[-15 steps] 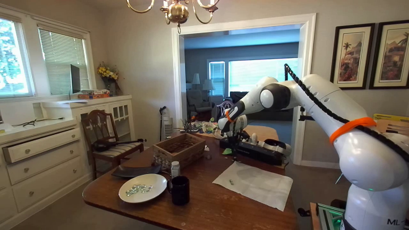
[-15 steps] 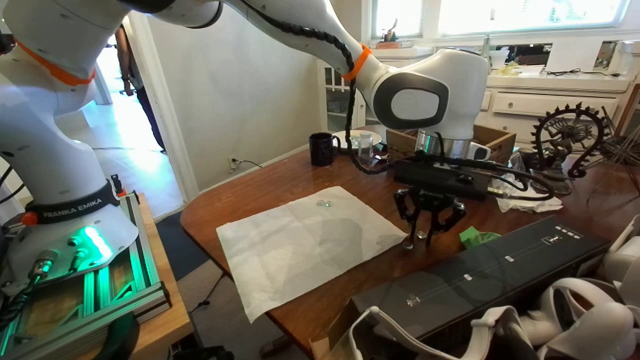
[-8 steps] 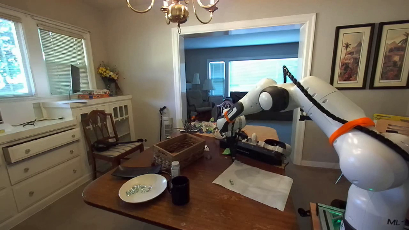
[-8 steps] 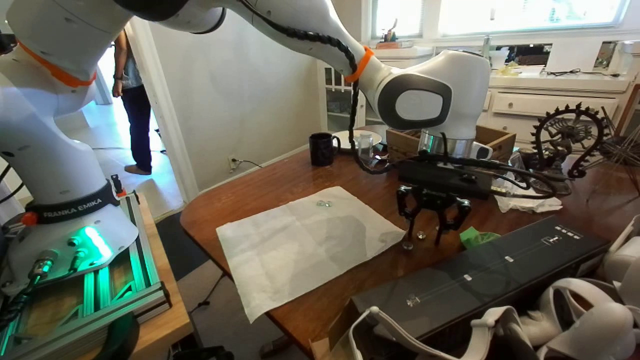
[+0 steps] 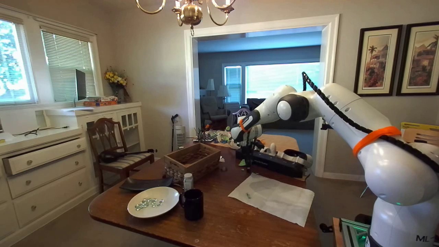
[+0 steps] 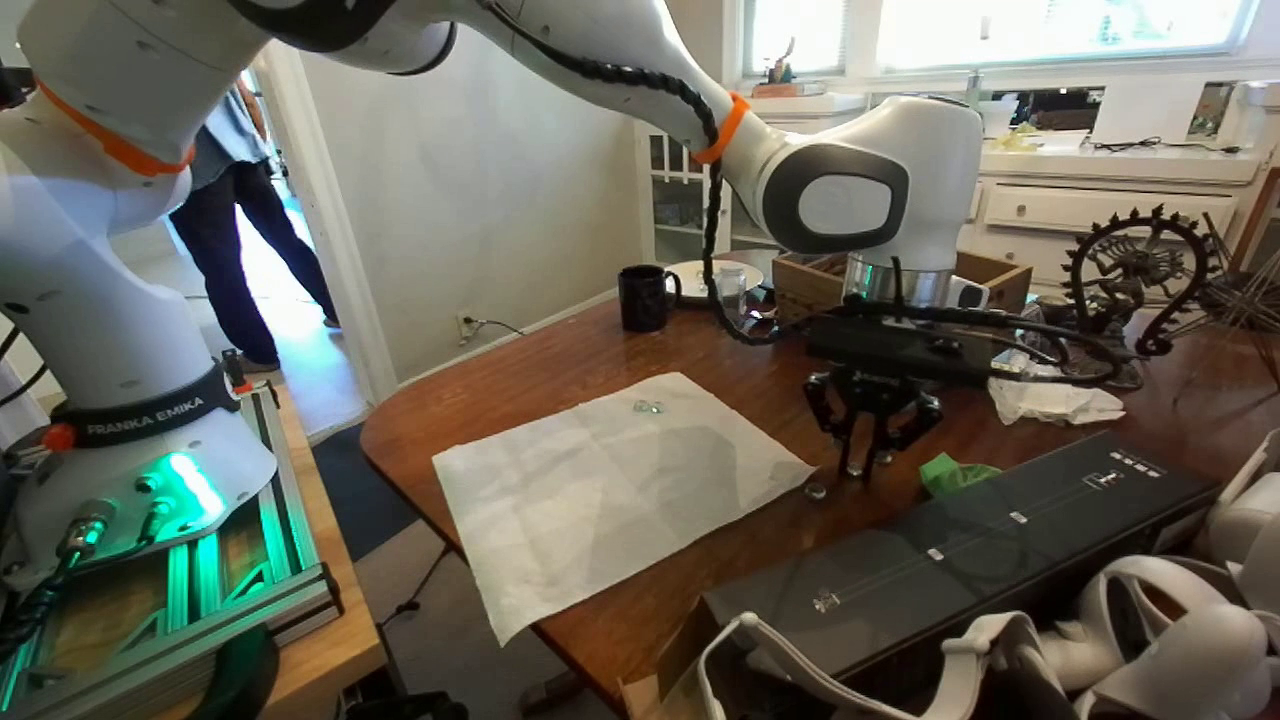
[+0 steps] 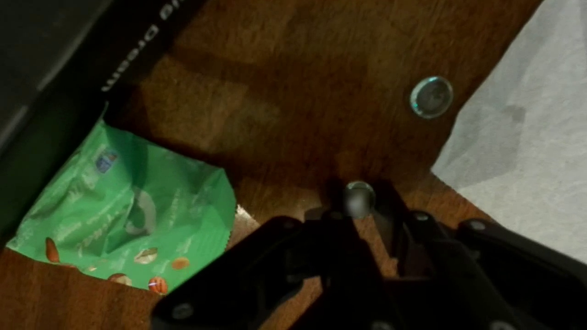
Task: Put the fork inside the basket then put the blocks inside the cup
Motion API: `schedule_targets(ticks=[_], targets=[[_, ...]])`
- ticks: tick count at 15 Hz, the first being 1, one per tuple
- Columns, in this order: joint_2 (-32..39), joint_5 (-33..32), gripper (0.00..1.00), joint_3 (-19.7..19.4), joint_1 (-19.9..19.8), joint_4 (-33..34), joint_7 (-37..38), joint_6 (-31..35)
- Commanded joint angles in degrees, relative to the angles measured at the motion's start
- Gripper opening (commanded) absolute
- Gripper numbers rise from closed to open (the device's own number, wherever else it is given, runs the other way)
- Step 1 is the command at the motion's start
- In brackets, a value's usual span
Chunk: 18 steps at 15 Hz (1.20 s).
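Low over the wooden table, my gripper has its fingertips close together with a clear round glass block between them. In an exterior view the same gripper points straight down, its tips at table level. Another glass block lies apart from it, near the white sheet's corner. Two more blocks rest on the sheet. The black cup with a handle stands upright beside the plate; its inside is hidden. Behind it is the brown rectangular basket. The fork is out of view.
Several glass pieces lie on a white plate, near a small white bottle and a dark tray. A long black box, a white headset and a green wrapper are near the gripper. A white sheet covers some table.
The jaws widened around half a second ago and have now narrowed on the glass block. The arm shifted slightly toward the basket. A person moved in the doorway.
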Motion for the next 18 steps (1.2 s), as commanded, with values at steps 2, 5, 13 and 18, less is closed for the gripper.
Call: schedule_targets(ticks=[2,5,13,18], targets=[[-6.53,-6.28,0.05,-1.18,4.25,-7.61,-3.12,6.56],[-13.42,-10.41,0.05,-0.65,5.98,-15.30,-6.17,14.40],[-20.41,-18.60,0.05,0.37,12.57,-21.02,-14.49,26.82],[-17.48,-17.72,0.05,4.85,15.66,-15.63,-23.01,30.53]])
